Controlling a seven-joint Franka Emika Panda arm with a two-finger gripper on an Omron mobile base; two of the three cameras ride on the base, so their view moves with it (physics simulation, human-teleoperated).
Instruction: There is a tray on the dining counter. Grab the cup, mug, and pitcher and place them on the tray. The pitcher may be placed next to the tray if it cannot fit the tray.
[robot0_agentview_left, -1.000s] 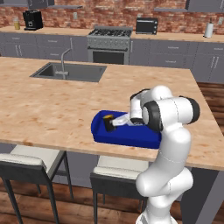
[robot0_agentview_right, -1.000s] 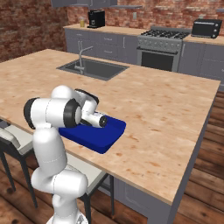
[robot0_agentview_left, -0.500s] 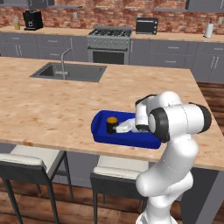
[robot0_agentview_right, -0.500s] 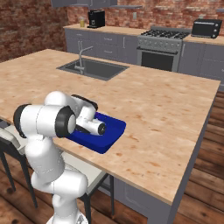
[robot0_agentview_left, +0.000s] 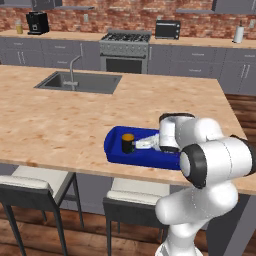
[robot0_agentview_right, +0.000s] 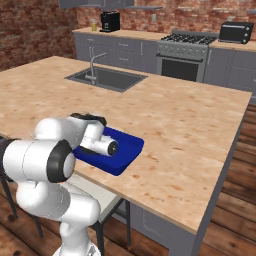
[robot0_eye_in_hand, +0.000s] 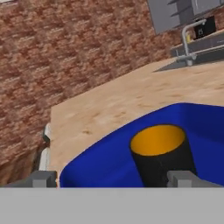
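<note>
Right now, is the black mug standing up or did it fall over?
Standing up. The mug sits inside the blue tray, and its round orange opening faces upward in both the hand view and the left base view.

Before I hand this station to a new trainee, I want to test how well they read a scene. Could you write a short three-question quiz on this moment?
1. True or false: the mug stands upright inside the tray.
2. What colour is the mug's inside?
A) green
B) orange
C) white
3. Fill in: the gripper has its jaws ____, both fingertips near the mug.

Key:
1. True; it stands near the tray's end towards the sink.
2. B.
3. Open; the hand view shows both tips apart, not pressing the mug.
</note>
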